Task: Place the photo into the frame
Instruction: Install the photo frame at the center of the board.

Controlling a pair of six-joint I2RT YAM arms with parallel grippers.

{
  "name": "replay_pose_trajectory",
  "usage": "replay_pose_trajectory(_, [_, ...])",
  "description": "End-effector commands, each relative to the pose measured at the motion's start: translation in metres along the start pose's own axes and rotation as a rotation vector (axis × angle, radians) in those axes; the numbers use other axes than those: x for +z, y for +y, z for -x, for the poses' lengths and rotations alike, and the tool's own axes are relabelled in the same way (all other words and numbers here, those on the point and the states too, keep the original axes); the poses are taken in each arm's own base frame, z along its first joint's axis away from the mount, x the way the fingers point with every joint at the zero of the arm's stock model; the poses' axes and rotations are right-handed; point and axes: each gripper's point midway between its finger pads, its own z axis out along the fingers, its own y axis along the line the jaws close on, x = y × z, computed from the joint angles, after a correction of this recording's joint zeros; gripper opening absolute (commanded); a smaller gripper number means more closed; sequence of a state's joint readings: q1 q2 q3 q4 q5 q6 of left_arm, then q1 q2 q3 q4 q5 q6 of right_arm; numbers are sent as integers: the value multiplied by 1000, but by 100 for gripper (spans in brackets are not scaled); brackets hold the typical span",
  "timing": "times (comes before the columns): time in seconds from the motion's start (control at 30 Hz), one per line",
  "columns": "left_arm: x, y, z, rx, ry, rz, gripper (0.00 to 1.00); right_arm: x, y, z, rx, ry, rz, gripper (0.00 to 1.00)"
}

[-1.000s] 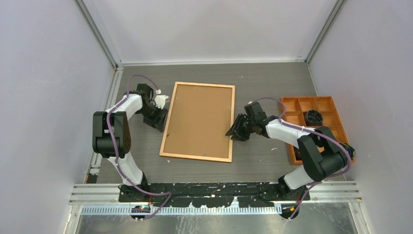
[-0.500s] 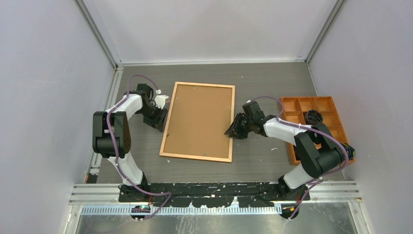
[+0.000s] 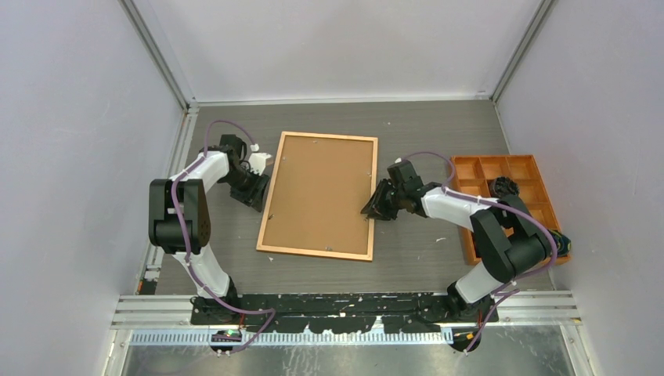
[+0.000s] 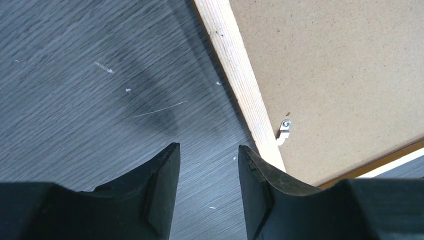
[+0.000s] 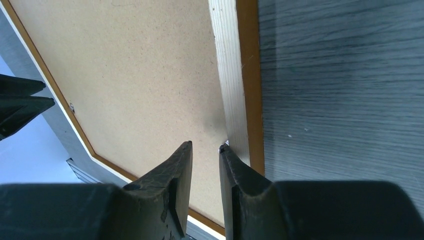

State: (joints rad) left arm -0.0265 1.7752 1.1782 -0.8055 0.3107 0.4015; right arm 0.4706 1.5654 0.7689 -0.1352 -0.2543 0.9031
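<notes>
The frame (image 3: 313, 252) lies face down in the middle of the table, with the plain brown backing board (image 3: 319, 192) filling it. The photo is hidden. My left gripper (image 3: 257, 196) is open and empty on the table just left of the frame's left border (image 4: 235, 75), near a small metal tab (image 4: 284, 131). My right gripper (image 3: 366, 211) hangs over the frame's right border (image 5: 235, 75); its jaws stand a narrow gap apart over the backing board (image 5: 135, 75). The right fingertip (image 5: 223, 148) is at a metal tab on the inner edge.
An orange compartment tray (image 3: 470, 168) sits at the right with a black object (image 3: 503, 186) in one cell. Grey walls close in on three sides. Bare dark table shows left of the frame (image 4: 100, 100) and right of it (image 5: 340, 75).
My right gripper has crept a little toward the far side along the frame's right border. The left arm and the frame have not moved.
</notes>
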Motion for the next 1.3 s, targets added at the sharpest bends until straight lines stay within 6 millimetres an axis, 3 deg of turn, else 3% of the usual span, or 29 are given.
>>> replay_pose_trajectory(0.0, [-9,-3,5,20,-19,-8,47,-3,21,21,-38,-60,37,32])
replay_pose_trajectory(0.17, [-14,-13,3,20,-12,-61,45,-8,72,26,-112,-73,126,34])
replay_pose_trajectory(0.3, [-16,-31,2,11,-12,-157,45,8,120,1,-200,-24,193,35])
replay_pose_trajectory(0.37, [-16,-35,1,5,-9,-182,44,19,142,-14,-235,-4,225,42])
replay_pose_trajectory(0.47, [-14,-38,-1,2,1,-205,42,37,161,-34,-258,13,259,51])
replay_pose_trajectory(0.57, [-8,-37,-5,1,21,-215,36,41,170,-37,-238,-6,291,60])
replay_pose_trajectory(0.73, [-2,-40,-8,-4,30,-245,30,17,156,-11,-213,-91,263,77])
replay_pose_trajectory(0.9, [2,-50,-3,-22,9,-312,24,-14,111,30,-97,-142,230,87])
replay_pose_trajectory(1.07, [0,-69,5,-61,-15,-428,13,-36,71,52,-81,-197,142,92])
replay_pose_trajectory(1.13, [1,-77,6,-64,-20,-465,13,-44,63,60,-82,-217,119,100])
replay_pose_trajectory(1.27, [4,-89,7,-45,-11,-497,12,-66,62,89,-28,-305,151,100])
